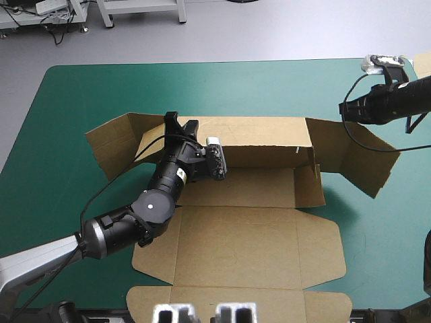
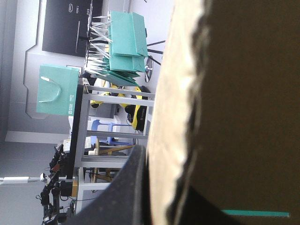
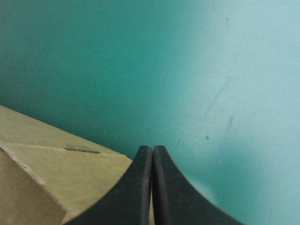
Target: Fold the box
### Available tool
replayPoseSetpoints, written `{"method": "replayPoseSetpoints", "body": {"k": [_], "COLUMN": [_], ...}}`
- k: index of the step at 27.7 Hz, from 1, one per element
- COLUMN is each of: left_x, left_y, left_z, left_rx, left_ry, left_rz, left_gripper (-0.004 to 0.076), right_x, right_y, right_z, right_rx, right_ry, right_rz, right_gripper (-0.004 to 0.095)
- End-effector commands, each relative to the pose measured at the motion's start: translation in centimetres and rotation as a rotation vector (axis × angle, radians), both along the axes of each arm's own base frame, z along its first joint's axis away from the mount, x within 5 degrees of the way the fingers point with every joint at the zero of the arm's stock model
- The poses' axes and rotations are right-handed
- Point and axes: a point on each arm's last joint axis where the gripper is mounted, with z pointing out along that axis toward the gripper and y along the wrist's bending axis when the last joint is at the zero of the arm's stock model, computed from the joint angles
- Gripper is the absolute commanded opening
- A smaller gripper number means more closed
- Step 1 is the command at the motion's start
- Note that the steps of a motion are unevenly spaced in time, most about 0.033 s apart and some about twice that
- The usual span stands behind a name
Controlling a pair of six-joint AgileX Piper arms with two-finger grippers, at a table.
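The brown box [image 1: 249, 235] lies open in the middle of the table, its base and lid flat toward the near edge and its far wall [image 1: 262, 138] raised. Side flaps spread out to the left [image 1: 111, 141] and right [image 1: 363, 158]. My left gripper [image 1: 180, 123] is at the left end of the far wall's top edge, shut on the board. In the left wrist view one black finger [image 2: 133, 187] lies against the box [image 2: 243, 117], and the other finger shows on the board's other side. My right gripper [image 1: 345, 111] hovers shut [image 3: 153, 147] over the teal-green cover, just beyond the box's right flap [image 3: 56, 178].
A corner of more brown board [image 1: 422, 64] shows at the table's far right edge. Bare teal-green cover [image 1: 202, 87] stretches beyond the box to the far edge and on both sides of it. The lid's flaps reach the near edge.
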Motion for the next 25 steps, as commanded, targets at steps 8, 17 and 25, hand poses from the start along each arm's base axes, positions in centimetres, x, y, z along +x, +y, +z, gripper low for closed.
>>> {"method": "replayPoseSetpoints", "body": {"k": [8, 17, 25], "left_x": [-0.3, -0.3, -0.3], "left_y": [0.6, 0.5, 0.5], "left_z": [2.5, 2.4, 2.4], "left_rx": [-0.05, -0.069, -0.07], "left_ry": [-0.095, -0.088, -0.087], "left_rz": [0.015, 0.015, 0.016], "left_gripper": [-0.0008, -0.0008, -0.0008], "right_x": [-4.3, -6.1, -8.7], "right_y": [1.1, 2.7, 3.4], "right_z": [0.2, -2.6, -5.1], "right_rx": [-0.007, 0.125, 0.139], "right_ry": [-0.031, -0.114, -0.201], "right_rz": [0.107, 0.167, 0.166], "right_gripper": [-0.0013, -0.0013, -0.0013]}}
